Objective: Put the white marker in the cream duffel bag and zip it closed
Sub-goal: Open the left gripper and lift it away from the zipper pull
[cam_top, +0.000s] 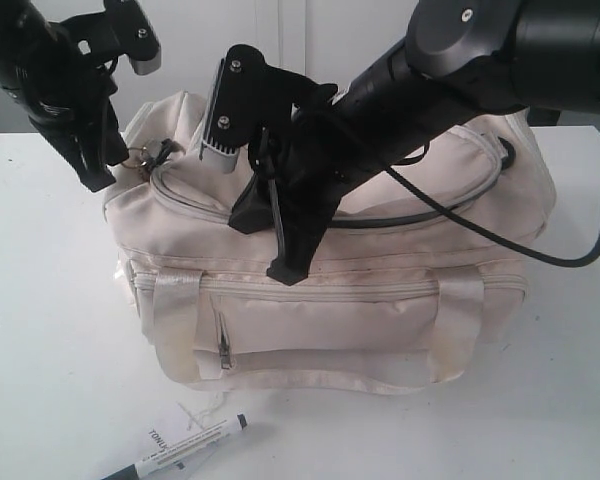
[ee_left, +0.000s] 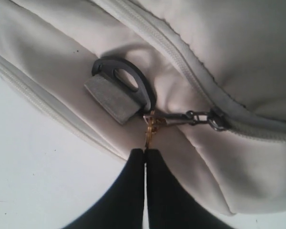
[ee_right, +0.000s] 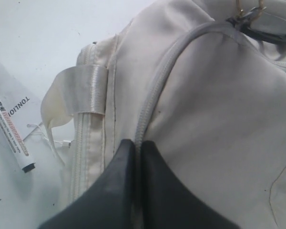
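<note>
Cream duffel bag point(cam_top: 380, 250) fills mid-frame, white marker point(cam_top: 185, 450) on the desk point(cam_top: 40, 300) lower left; left hand point(ee_left: 145, 151) pinching the gold keychain point(ee_left: 150, 126), right hand point(ee_right: 137, 145) pressed together on the flap zipper point(ee_right: 152, 95).

The white worktop point(cam_top: 50, 330) carries the cream duffel bag point(cam_top: 380, 300) near its middle; the white marker point(cam_top: 180, 452) lies on a paper tag point(cam_top: 175, 432) at its near edge.
</note>
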You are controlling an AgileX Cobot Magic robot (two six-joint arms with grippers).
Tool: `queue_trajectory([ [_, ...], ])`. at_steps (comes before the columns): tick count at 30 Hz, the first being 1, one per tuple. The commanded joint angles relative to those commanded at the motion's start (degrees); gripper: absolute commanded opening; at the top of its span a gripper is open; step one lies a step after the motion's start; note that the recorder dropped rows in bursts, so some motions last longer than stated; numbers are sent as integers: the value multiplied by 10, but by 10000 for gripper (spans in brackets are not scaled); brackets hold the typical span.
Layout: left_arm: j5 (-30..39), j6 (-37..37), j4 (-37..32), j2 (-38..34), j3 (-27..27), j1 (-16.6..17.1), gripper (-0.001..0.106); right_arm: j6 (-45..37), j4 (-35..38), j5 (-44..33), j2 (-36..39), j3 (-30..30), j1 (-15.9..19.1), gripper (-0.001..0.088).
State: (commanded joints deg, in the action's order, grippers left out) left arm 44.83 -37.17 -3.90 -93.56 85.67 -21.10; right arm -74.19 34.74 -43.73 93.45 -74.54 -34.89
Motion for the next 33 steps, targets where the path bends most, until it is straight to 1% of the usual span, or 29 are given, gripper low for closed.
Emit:
queue_trajectory([
  [4, 6, 0, 0, 0, 0, 0, 0, 0, 0, 1, 1, 0, 0, 0],
  [6, 8, -1, 2, 0, 0, 0, 32, 0, 0, 1, 1, 0, 0, 0],
  [9, 11, -1, 2, 0, 0, 0, 155, 0, 0, 1, 1, 0, 0, 0],
  [11, 11, -1, 2, 0, 0, 0, 259, 0, 0, 1, 1, 0, 0, 0],
  [12, 11, -1, 2, 1, 0, 0, 339, 0, 0, 1, 1, 0, 0, 0],
  [14, 10, -1, 2, 8, 1, -1, 413, 0, 0, 1, 1, 0, 0, 0],
  [17, 9, -1, 2, 22, 1, -1, 430, 0, 1, 1, 1, 0, 0, 0],
  [20, 26, -1, 2, 42, 2, -1, 429, 0, 1, 5, 1, 0, 0, 7],
  [22, 30, -1, 5, 57, 3, -1, 429, 0, 1, 12, 1, 0, 0, 84],
  [25, 31, -1, 15, 75, 3, -1, 429, 0, 1, 13, 1, 0, 0, 255],
  [27, 36, -2, 27, 82, 3, -1, 429, 1, 2, 13, 1, 0, 0, 327],
  [30, 46, -6, 45, 88, 3, -1, 429, 18, 3, 13, 1, 0, 0, 358],
  [33, 56, -30, 60, 90, 3, -1, 429, 56, 2, 13, 0, 0, 0, 361],
])
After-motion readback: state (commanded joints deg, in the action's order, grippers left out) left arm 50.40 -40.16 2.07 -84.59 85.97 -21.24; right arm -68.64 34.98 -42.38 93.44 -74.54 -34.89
